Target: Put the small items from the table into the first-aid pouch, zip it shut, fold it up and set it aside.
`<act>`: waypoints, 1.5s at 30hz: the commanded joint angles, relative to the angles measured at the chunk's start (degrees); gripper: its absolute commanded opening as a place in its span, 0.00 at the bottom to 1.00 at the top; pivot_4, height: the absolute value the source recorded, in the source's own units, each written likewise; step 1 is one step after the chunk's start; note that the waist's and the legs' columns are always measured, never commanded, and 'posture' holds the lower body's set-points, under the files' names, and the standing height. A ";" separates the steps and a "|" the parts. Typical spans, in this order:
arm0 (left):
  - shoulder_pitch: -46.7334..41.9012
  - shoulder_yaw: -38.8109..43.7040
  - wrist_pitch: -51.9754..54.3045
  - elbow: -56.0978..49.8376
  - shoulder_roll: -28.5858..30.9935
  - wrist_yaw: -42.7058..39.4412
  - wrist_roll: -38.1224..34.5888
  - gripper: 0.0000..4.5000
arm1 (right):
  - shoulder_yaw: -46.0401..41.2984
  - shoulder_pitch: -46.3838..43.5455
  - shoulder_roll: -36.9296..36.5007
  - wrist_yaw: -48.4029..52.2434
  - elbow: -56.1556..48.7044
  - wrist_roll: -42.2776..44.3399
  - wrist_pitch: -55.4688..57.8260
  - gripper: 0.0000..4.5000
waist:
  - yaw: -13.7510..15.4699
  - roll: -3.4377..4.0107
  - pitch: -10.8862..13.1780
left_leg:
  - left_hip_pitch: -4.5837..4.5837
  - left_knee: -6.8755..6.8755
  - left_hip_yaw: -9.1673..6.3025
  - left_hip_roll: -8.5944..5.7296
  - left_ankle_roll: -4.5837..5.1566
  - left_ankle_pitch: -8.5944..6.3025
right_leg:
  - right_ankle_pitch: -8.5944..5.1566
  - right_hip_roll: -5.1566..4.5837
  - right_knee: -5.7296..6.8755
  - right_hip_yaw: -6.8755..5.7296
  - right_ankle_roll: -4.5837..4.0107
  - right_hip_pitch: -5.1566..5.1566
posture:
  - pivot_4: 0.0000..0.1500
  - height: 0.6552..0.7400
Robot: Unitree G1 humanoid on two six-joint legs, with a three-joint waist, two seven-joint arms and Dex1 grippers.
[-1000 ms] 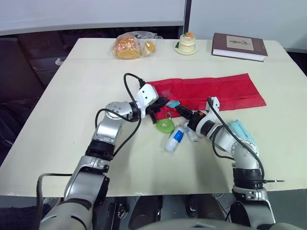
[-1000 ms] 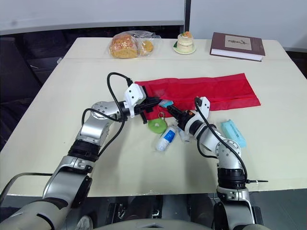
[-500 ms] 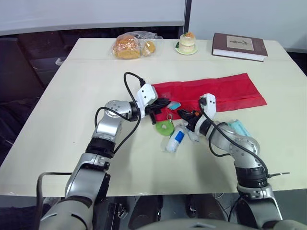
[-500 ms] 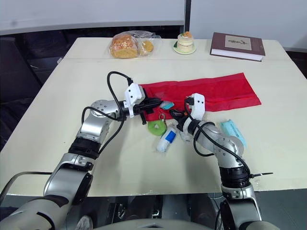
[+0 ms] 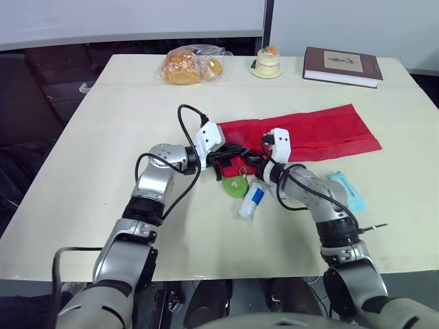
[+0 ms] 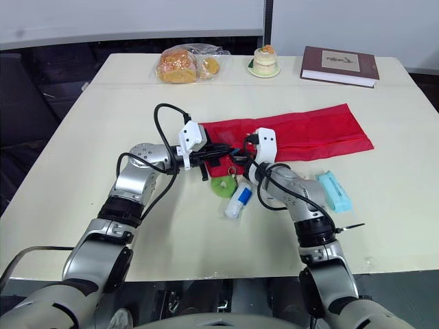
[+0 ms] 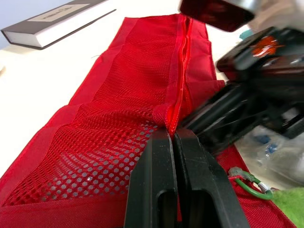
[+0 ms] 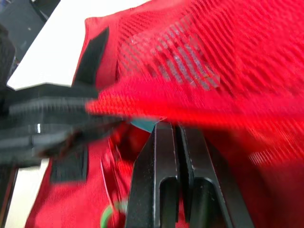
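Pouch (image 5: 309, 133) opening — masked by both jaws

At the far edge of the pale surface (image 5: 103, 137) there are three things in a row. A clear bag of bread (image 5: 191, 66) lies on the left, a small cake (image 5: 266, 60) on its plate stands near it, and a dark closed book (image 5: 342, 66) lies on the right.

Pouch (image 7: 118, 128): red cloth, open mesh panels, solid woven borders, matt. Left gripper (image 7: 172, 136): black plastic, smooth, slight sheen. Table (image 5: 103, 123): cream top, smooth, matt. Bread bag (image 5: 195, 62): clear glossy plastic film. Book (image 5: 341, 65): dark matt cover, pale paper label. Bottle (image 5: 252, 200): white plastic, blue label. Green ring (image 7: 249, 183): matt.
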 commanded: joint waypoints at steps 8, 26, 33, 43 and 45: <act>-0.22 0.77 -1.66 -0.76 0.74 0.37 0.42 0.00 | -2.41 -2.59 1.85 4.07 2.08 -4.87 -5.22 0.03 | 0.02 0.01 0.00 | -0.02 0.00 -0.01 0.00 -0.03 0.01 | 0.00 -0.02 -0.01 0.00 0.00 -0.02 | 1.00 0.87; 2.10 6.16 -4.93 6.42 11.00 7.56 2.95 0.00 | -4.46 23.33 -22.32 23.08 -40.28 -4.12 -10.10 0.03 | 0.02 -0.01 0.01 | -0.04 -0.03 -0.05 0.01 0.00 -0.01 | -0.01 -0.01 -0.07 -0.04 0.01 -0.02 | 1.00 0.87; 7.36 10.06 -3.72 4.20 17.96 6.70 2.24 0.00 | -17.62 38.26 -34.31 34.66 -49.00 2.52 -13.23 0.67 | 0.19 -0.03 0.02 | 0.01 -0.03 -0.06 0.03 0.00 -0.01 | -0.01 -0.05 -0.12 -0.06 0.01 0.05 | 1.00 0.87; 9.56 11.71 -2.80 4.18 21.72 5.17 0.90 0.14 | -26.93 50.16 -38.43 37.64 -55.78 12.04 -13.24 1.00 | 0.41 -0.06 0.02 | 0.04 -0.03 -0.04 0.11 -0.01 -0.02 | -0.01 -0.12 -0.17 -0.07 0.01 0.10 | 1.00 0.87; 8.16 11.56 -0.53 1.97 21.38 3.62 -0.76 0.32 | -26.66 49.93 -38.51 36.95 -55.68 11.95 -13.60 1.00 | 0.54 -0.07 0.02 | 0.04 -0.02 -0.03 0.10 -0.01 -0.02 | -0.02 -0.12 -0.18 -0.07 0.01 0.11 | 1.00 0.87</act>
